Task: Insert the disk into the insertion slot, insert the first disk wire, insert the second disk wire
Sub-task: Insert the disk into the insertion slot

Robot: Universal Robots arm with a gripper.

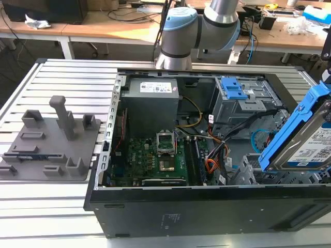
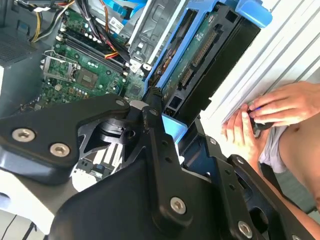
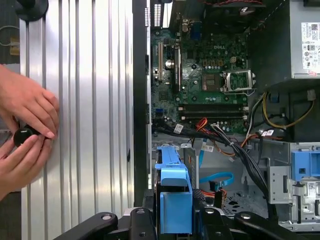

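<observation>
**Open computer case on a ribbed surface, disk held above it.** The computer case (image 1: 207,206) lies on its side on the ribbed metal surface (image 1: 67,82). The arm (image 1: 196,31) rises behind the case's far edge.

- **End effector:** The end effector (image 3: 175,220) is closed on the disk (image 1: 305,142), with its black fingers (image 2: 152,115) clamping the blue frame.
- **Disk and slot:** The disk is carried tilted, label outward, above the end of the case at the exterior view's right. It is not in the perforated grey insertion slot (image 1: 247,173) just below it.
- **Wiring:** The second disk wire (image 3: 217,177), a light blue loop, lies inside the case beside the slot, near an orange-and-black wire bundle (image 1: 211,165).
- **Further inside the case:** There is a green motherboard (image 1: 155,160), a grey power supply (image 1: 152,101) and a taller grey cage (image 1: 243,101) with a blue latch.
- **Fixture:** A grey fixture (image 1: 51,139) with upright blocks stands on the surface toward the exterior view's left edge.
- **Person:** In both wrist views, a person's two hands (image 3: 25,125) rest at the surface's edge beside the case. They hold a small black knob (image 3: 22,136).
</observation>
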